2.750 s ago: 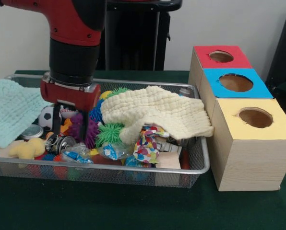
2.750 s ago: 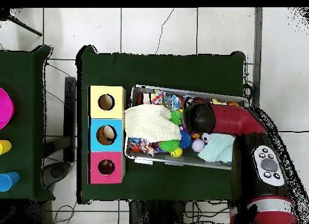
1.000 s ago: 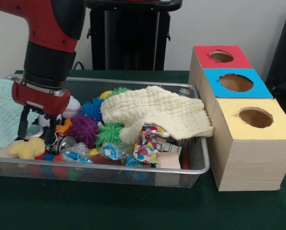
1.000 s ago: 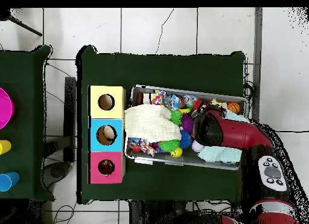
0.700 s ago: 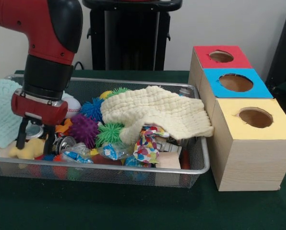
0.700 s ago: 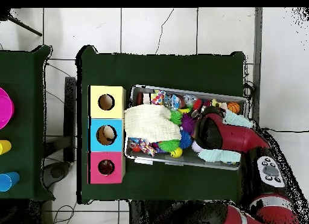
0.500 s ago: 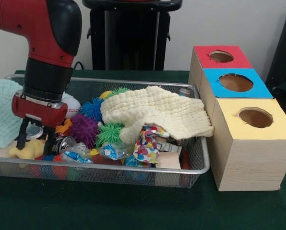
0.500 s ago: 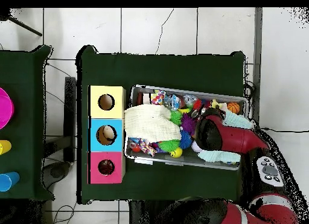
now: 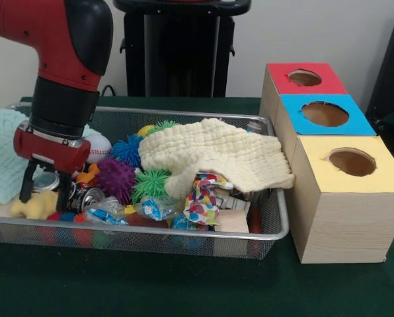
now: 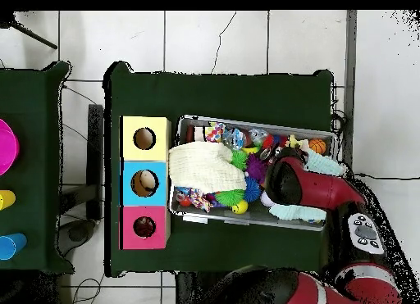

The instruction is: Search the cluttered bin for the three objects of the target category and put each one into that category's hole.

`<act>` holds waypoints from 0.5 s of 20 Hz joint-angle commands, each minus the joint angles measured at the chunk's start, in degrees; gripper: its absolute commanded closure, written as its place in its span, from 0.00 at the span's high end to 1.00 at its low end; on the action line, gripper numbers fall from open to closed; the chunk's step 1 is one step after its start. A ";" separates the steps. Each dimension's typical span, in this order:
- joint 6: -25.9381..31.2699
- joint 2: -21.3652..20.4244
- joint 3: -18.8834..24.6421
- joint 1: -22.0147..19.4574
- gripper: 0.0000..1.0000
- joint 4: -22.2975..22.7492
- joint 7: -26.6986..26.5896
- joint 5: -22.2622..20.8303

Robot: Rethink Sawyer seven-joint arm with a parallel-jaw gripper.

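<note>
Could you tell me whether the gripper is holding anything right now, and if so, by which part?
Nothing held. The gripper stands open down in the cluttered bin, straddling the yellow plush animal.

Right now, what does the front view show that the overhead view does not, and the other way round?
Only the front view shows the tool lowered over the yellow plush animal at the end of the wire basket. Only the overhead view shows an object lying inside the blue-topped hole, and the tiled floor. Both show the cream cloth and the red-topped hole.
</note>
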 commanded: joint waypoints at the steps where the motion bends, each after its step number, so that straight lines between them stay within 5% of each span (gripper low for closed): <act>1: 6.58 5.70 -1.64 0.09 1.00 2.50 6.97 2.19; 7: 8.46 6.60 -3.52 1.70 1.00 0.75 5.83 2.54; 8: 9.11 6.80 -4.03 2.13 0.00 0.39 5.77 2.75; 10: 9.33 6.73 -3.03 1.36 0.00 0.21 4.76 2.42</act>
